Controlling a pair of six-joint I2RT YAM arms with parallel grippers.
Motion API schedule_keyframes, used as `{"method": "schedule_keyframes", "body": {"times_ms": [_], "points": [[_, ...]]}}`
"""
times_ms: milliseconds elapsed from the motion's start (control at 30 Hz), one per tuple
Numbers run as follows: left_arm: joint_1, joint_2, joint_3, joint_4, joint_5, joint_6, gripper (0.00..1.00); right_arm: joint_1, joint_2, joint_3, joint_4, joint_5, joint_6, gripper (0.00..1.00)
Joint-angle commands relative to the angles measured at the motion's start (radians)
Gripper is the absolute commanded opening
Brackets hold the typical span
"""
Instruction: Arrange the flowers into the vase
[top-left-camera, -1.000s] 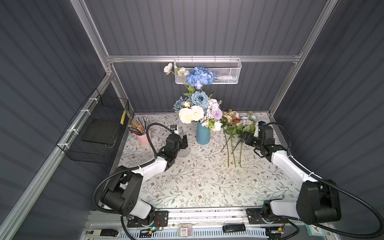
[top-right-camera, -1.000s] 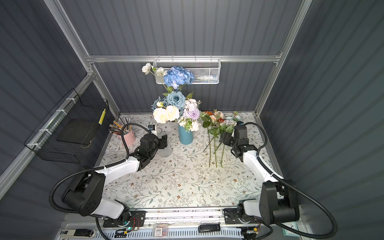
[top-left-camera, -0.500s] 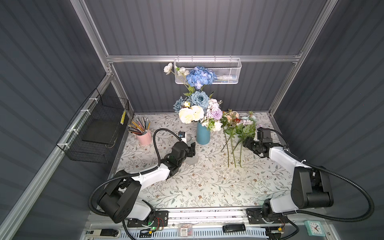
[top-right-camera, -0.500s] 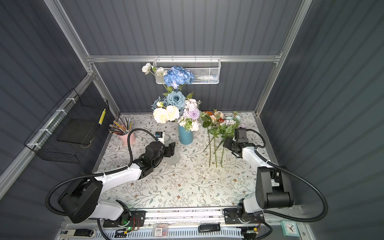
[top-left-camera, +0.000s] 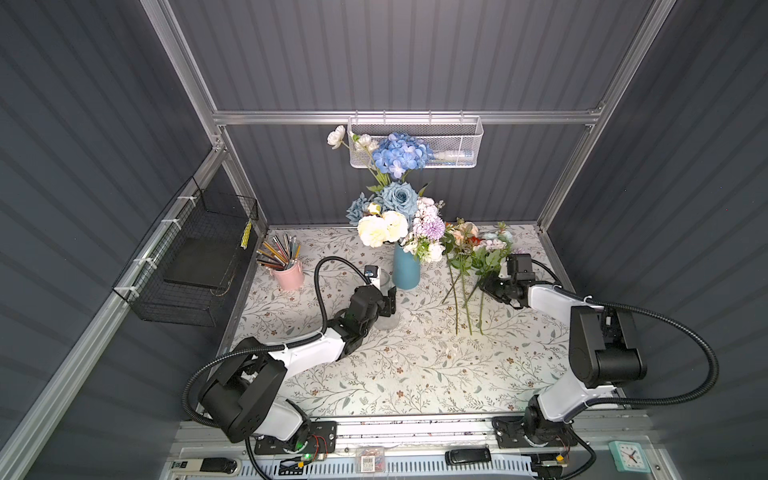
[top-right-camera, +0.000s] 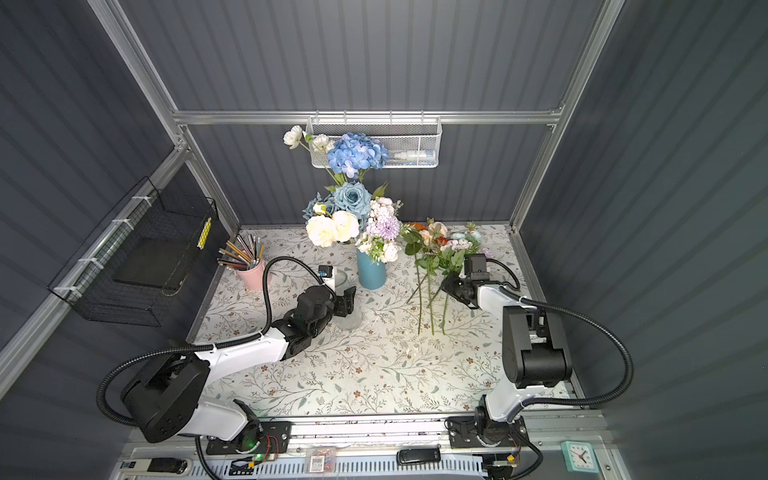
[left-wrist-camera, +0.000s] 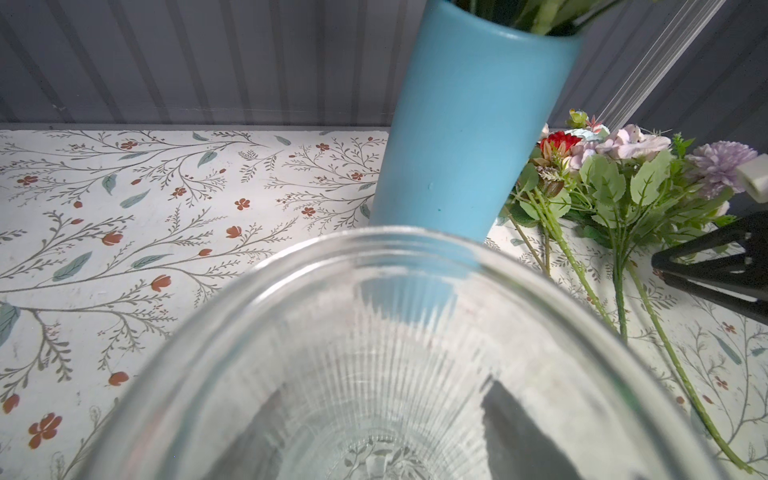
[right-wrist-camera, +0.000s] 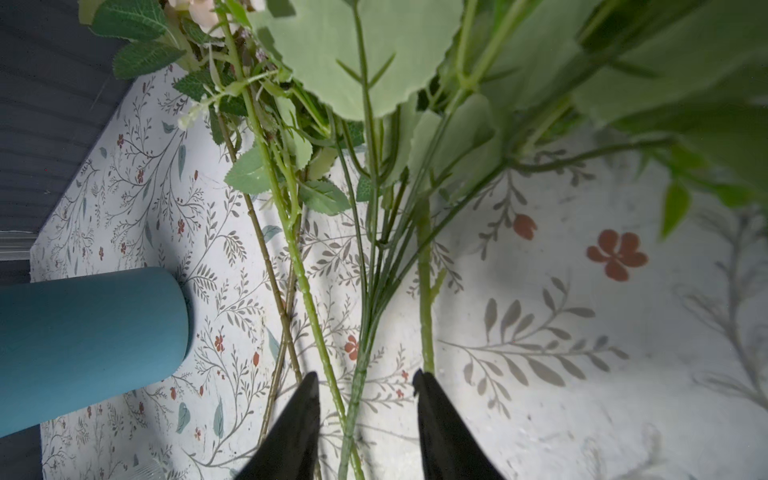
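I read the right gripper (right-wrist-camera: 365, 411) mainly off its own wrist camera. Its two black fingertips (right-wrist-camera: 305, 409) stand a moderate gap apart, low over the floral table covering (top-left-camera: 415, 365). A green stem (right-wrist-camera: 358, 386) runs between them, and I see daylight on both sides of it, so nothing is pinched. A paler, thicker stem (right-wrist-camera: 424, 311) ends right at the other fingertip. I cannot tell whether it touches.

These stems belong to the loose flowers (top-left-camera: 478, 253). In both top views they lie flat on the covering to the right of the blue vase (top-left-camera: 405, 270). Their heads point toward the back wall and their cut ends toward me. The right gripper comes at them from the side, about halfway along the stems.

The left gripper (top-left-camera: 384, 305) has its jaws set wide around the glass vase (top-left-camera: 388, 322). On the left wrist camera I look down into the vase's ribbed mouth. The dark fingers (left-wrist-camera: 515, 428) show through the glass on either side. I cannot tell whether they press on the wall or only stand beside it. The glass vase stands upright on the covering, near the blue vase, on its left and closer to the robot's base.

The blue vase holds the bouquet (top-left-camera: 395, 208) of blue, cream and lilac blooms, which stands upright at the back.
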Motion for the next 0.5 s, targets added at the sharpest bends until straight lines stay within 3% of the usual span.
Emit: {"method": "schedule_keyframes", "body": {"times_ms": [0, 467], "points": [[-0.008, 0.009, 0.025, -0.117, -0.009, -0.032, 0.98, 0.013, 0.037, 0.030, 0.033, -0.029, 0.035, 0.40], [-0.017, -0.172, 0.036, -0.320, -0.032, -0.108, 1.00, 0.017, 0.134, 0.075, 0.066, 0.008, 0.093, 0.40]]}}
